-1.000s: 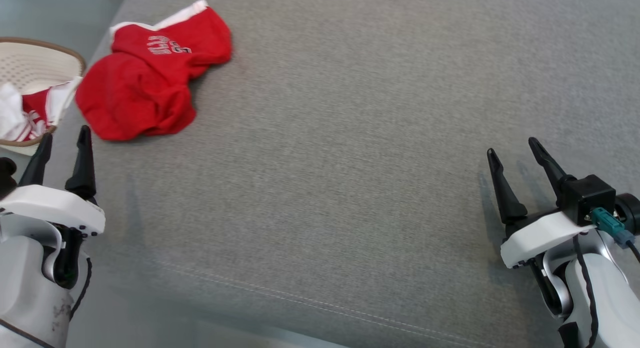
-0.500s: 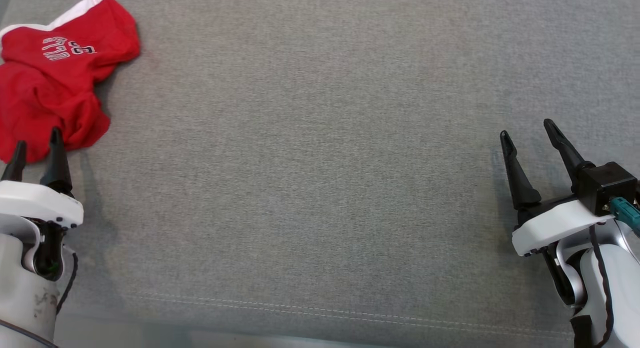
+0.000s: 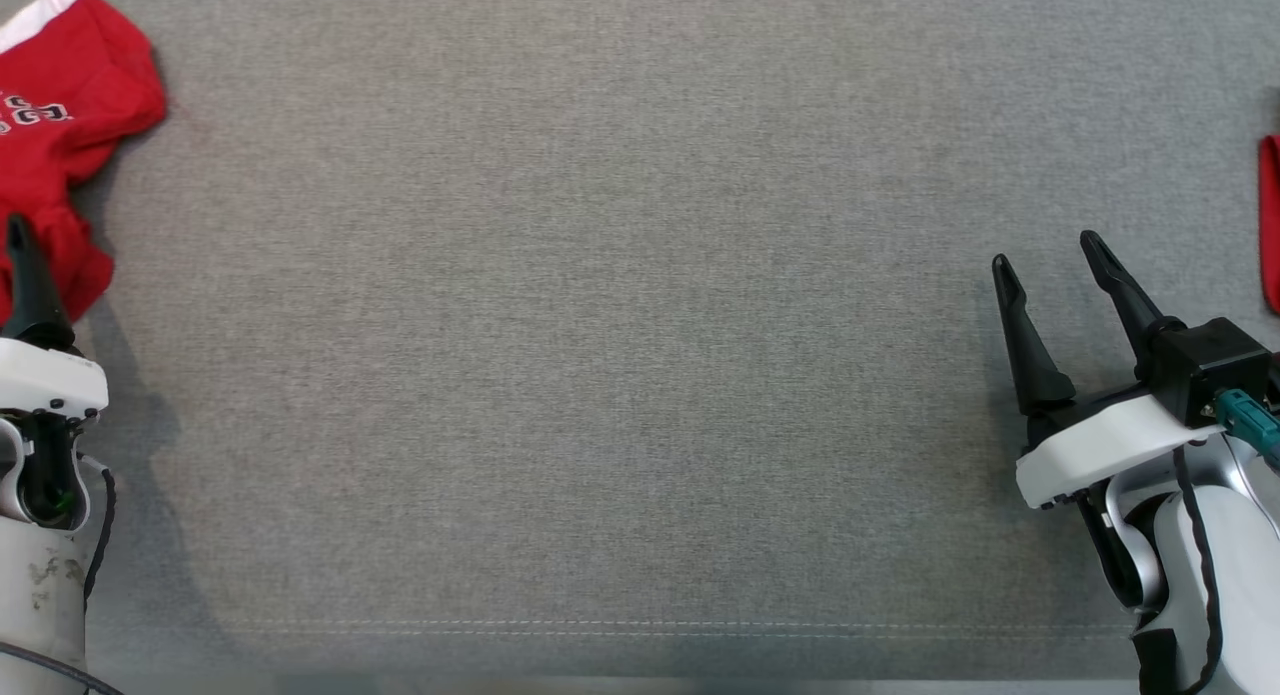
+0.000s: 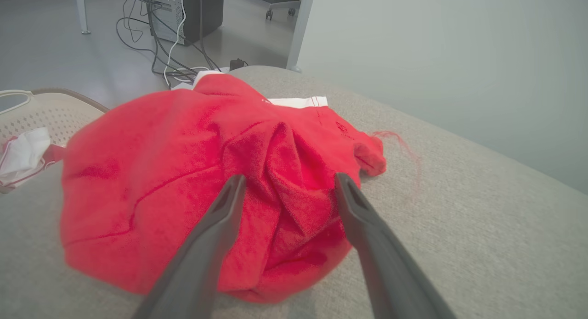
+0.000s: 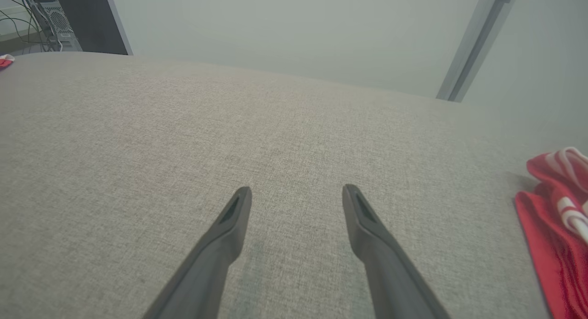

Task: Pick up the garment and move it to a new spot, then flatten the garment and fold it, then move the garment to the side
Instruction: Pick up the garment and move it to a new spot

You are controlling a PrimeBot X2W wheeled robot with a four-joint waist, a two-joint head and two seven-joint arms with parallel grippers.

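- While its fingers stand spread wide with nothing held, the left tool hangs at the near edge of the red garment, straddling a fold; contact unclear.
- Ahead of that tool, the lettering on the garment is cut off and unreadable.
- Also wide and empty, the right tool is over bare grey surface, well apart from the garment.
- A striped red cloth lies to its right.
- A basket sits left of the left tool.

White shells, black fingers, grey forearms.
Tipped at the right hand with two long tapering black fingers on a white shell; fitted with a black camera block, teal plug and thin black cable; scuffed and stained along the grey left forearm behind the left hand.
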